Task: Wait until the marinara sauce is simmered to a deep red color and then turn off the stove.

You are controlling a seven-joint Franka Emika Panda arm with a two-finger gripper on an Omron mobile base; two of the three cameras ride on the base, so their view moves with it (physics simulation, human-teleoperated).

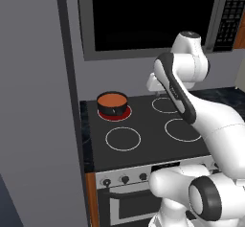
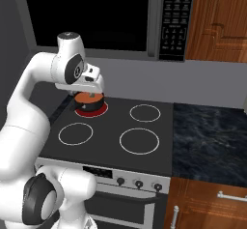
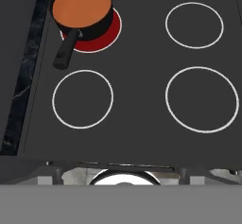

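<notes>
The sauce (image 3: 81, 5) sits in a black pot (image 3: 100, 25) on the stove's (image 3: 137, 100) back left burner, which glows red. It looks orange, not yet deep red, so the sound move is to hold off and watch the colour. The end effector (image 1: 154, 84) hovers high over the cooktop, jaws wide and empty. Knobs (image 2: 138, 184) line the front panel; a microwave (image 2: 120, 15) hangs above.
</notes>
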